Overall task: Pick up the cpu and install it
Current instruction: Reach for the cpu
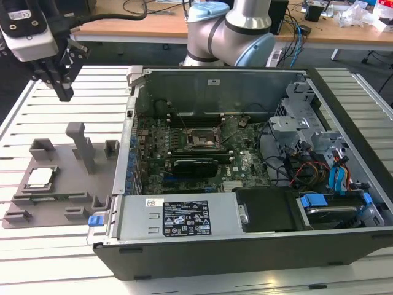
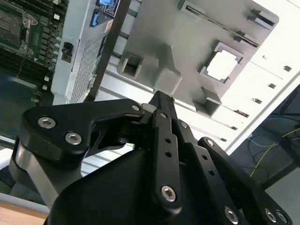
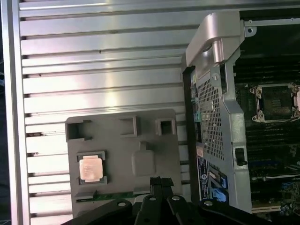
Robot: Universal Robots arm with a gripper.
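The gripper [image 1: 64, 92] hangs in the air with its 2 fingers together and nothing between them; both wrist views show the tips meeting. It is high above the slatted worktop [image 1: 55, 258], over the tray [image 1: 58, 195]. The cpu [image 1: 40, 177] lies flat in a recess of that tray, well apart from the gripper, at the exterior view's left of the open case [image 1: 258, 243].

Likely trouble: closed fingers coming down would press on the cpu's top rather than straddle it, so they would have to part first. The tray's tall post [image 1: 77, 144] stands near the cpu and could be struck on a slanted approach. A tilted grasp would risk bad seating in the socket [image 1: 202, 138].

The exterior view gives the gripper's height over the tray, which the wrist views do not tell. The first wrist view looks down on cpu [image 3: 91, 168] and socket [image 3: 276, 101] together, giving their relative orientation.
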